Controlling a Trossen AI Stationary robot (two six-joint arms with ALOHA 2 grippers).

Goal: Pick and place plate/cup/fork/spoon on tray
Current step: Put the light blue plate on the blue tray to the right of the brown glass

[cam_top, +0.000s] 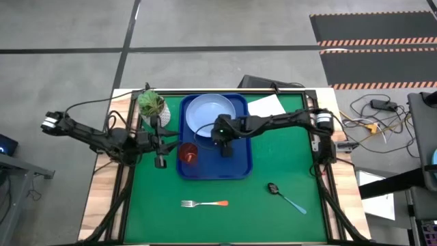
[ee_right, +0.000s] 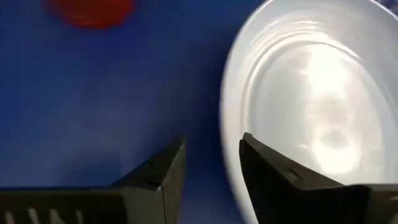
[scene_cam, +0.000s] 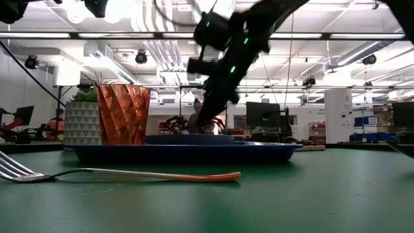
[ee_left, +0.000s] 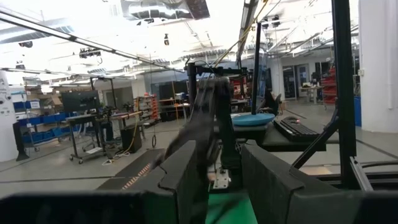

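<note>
The pale blue plate point(cam_top: 207, 111) lies flat in the far half of the deep-blue tray point(cam_top: 239, 160). The red-brown cup point(cam_top: 188, 154) stands upright in the tray's near left part. The orange-handled fork point(cam_top: 205, 203) and the blue-handled spoon point(cam_top: 287, 198) lie on the green mat, nearer than the tray. My right gripper point(cam_top: 226, 148) is open over the tray floor, just beside the plate's near rim point(ee_right: 231, 124), and holds nothing. My left gripper point(cam_top: 161, 162) is open and empty over the mat, left of the tray beside the cup.
A white pot with a green plant point(cam_top: 151, 104) stands at the mat's far left corner. A white sheet point(cam_top: 266, 106) lies at the far edge, right of the tray. Bare green mat point(cam_top: 287, 150) lies right of the tray and around the fork and spoon.
</note>
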